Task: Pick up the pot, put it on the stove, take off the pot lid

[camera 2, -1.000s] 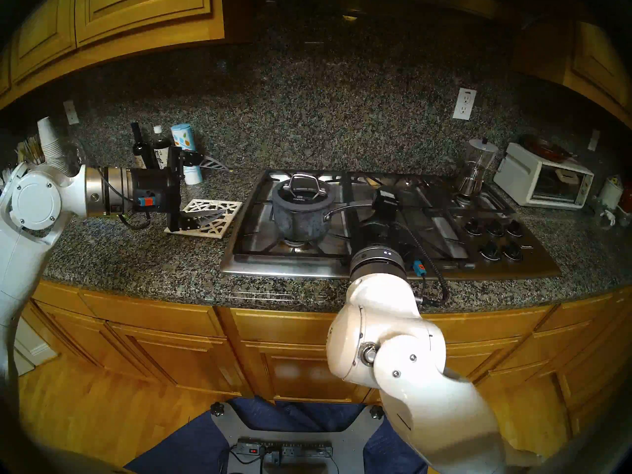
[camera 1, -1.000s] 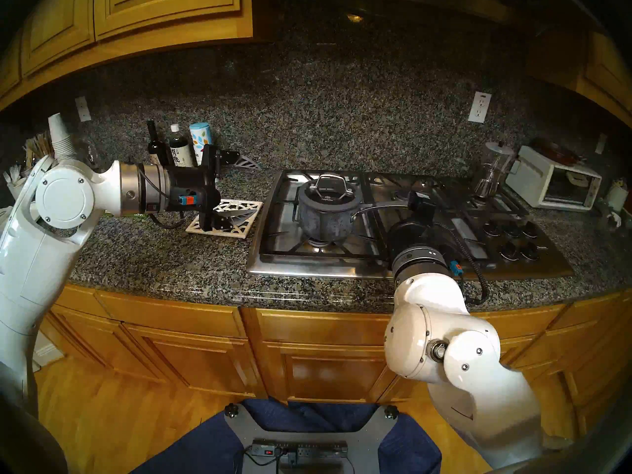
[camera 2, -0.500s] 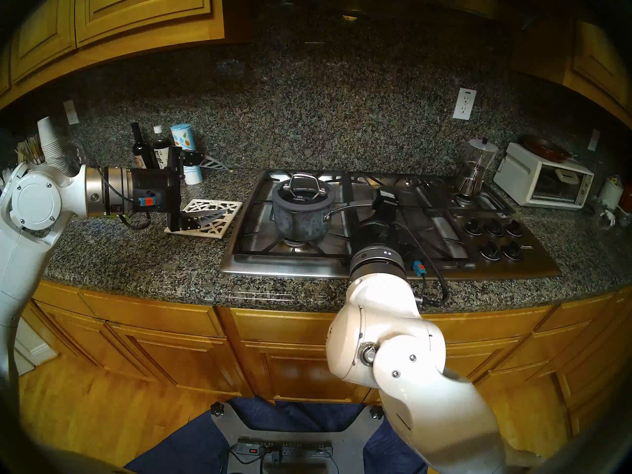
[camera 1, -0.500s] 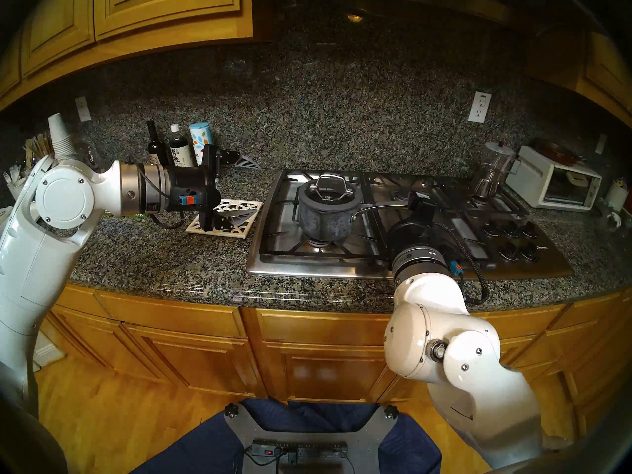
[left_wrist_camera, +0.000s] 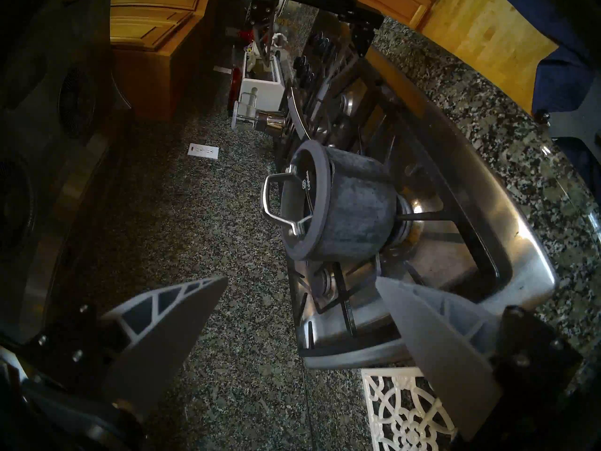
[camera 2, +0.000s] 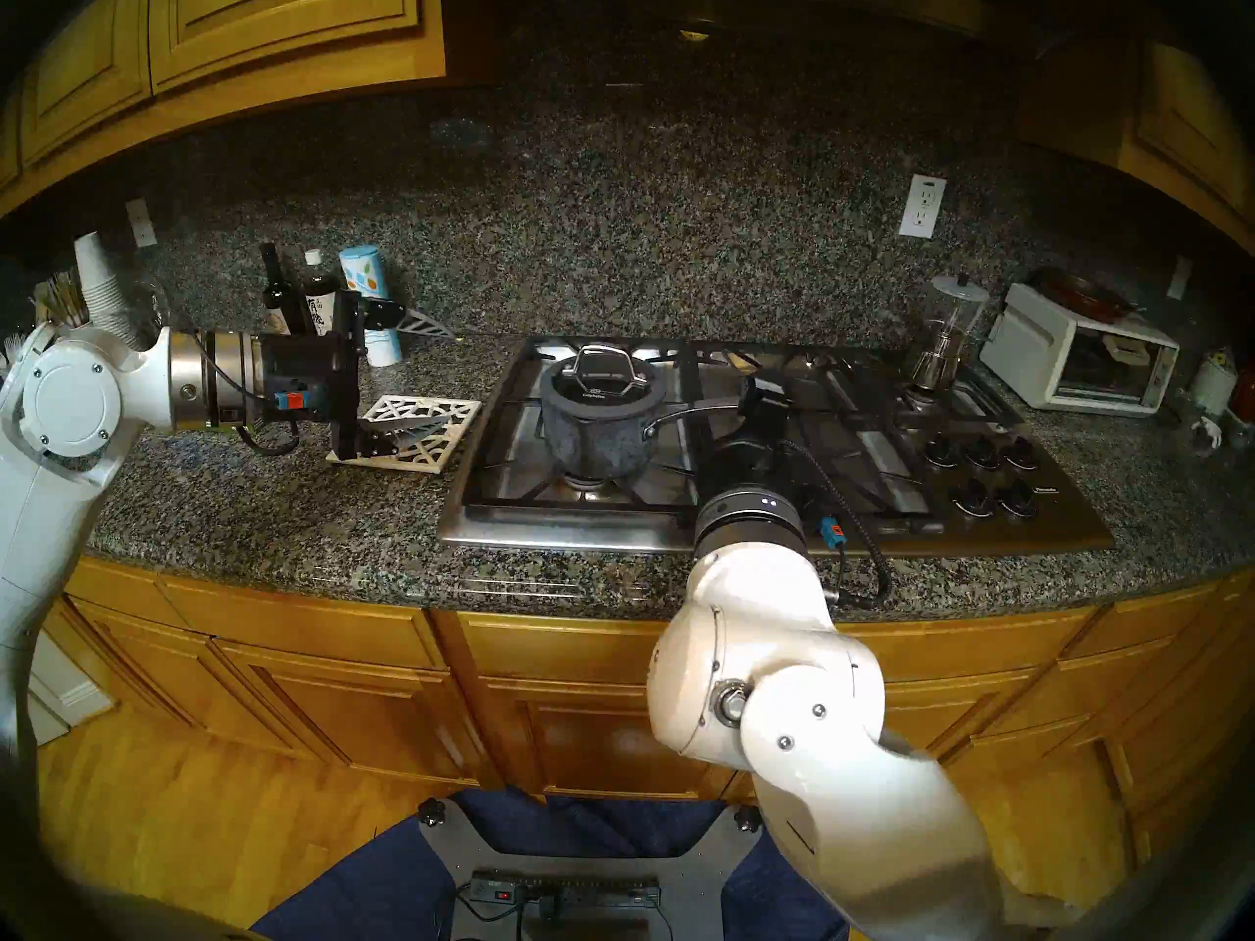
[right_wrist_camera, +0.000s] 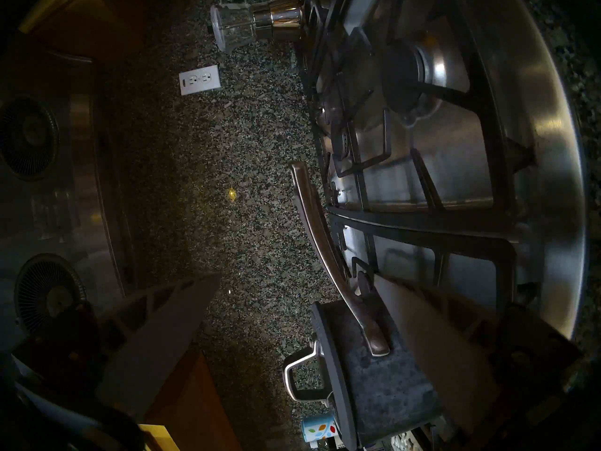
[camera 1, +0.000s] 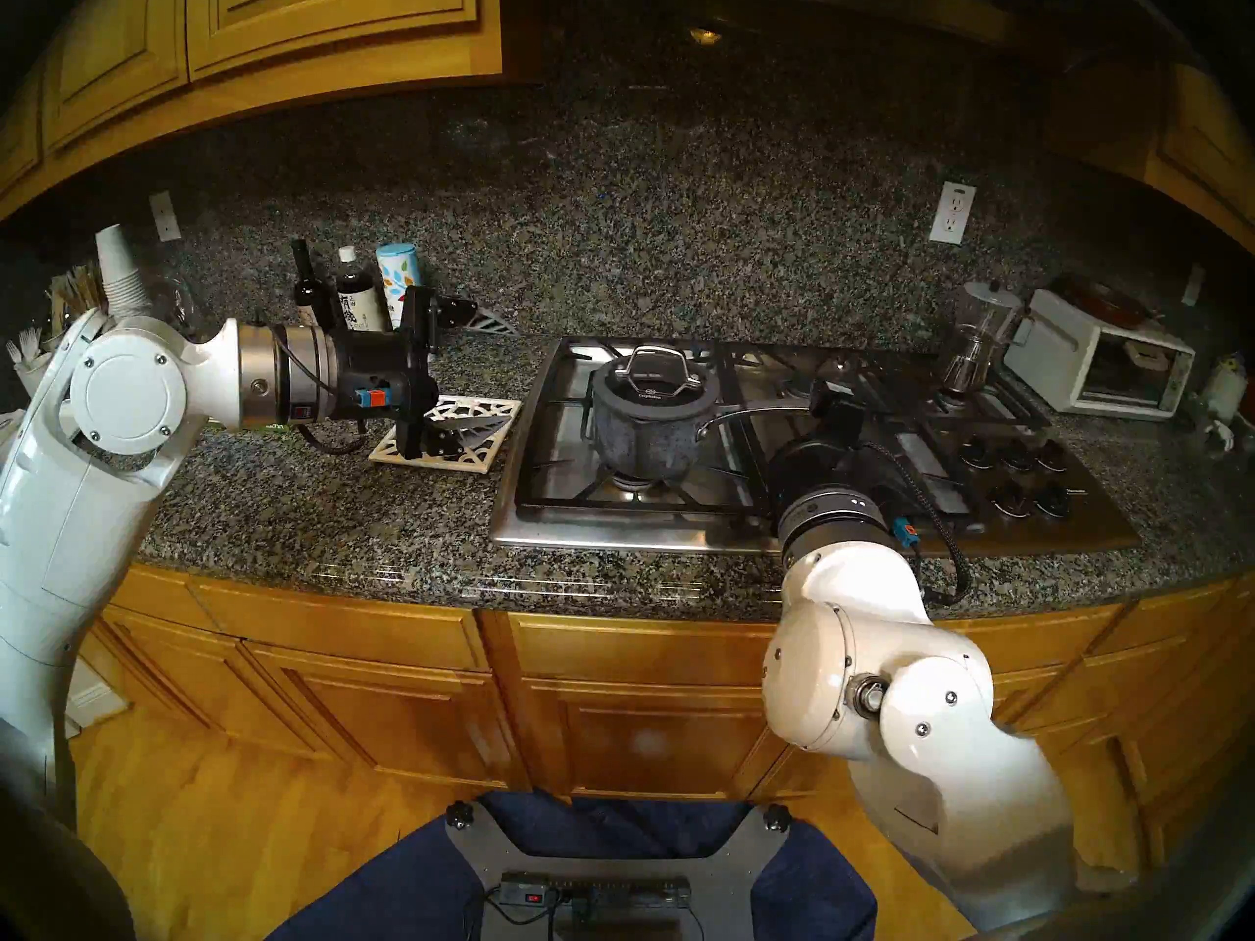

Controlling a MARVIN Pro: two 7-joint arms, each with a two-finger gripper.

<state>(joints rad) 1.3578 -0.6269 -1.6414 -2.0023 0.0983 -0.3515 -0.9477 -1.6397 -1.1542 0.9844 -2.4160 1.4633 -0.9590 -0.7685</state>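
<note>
The pot (camera 1: 644, 430) sits on the front-left burner of the stove (camera 1: 679, 539), the pot lid (camera 1: 653, 384) closed on it. The right gripper (right_wrist_camera: 292, 281) is spread wide and empty, one finger beside the pot's handle (right_wrist_camera: 328, 245); the left gripper (left_wrist_camera: 302, 279) gapes equally, holding nothing, over the white trivet (left_wrist_camera: 403, 411). The slim lid loop (left_wrist_camera: 276, 199) invites a glancing pinch that could drag the pot across the grate. Both wrist views show that loop side-on; the head view hides the right fingers behind the wrist.

arms (camera 1: 903, 709): glossy white shells, screws | wrists: silver rings, black cables | claw fingers (left_wrist_camera: 432, 339): grey ribbed
</note>
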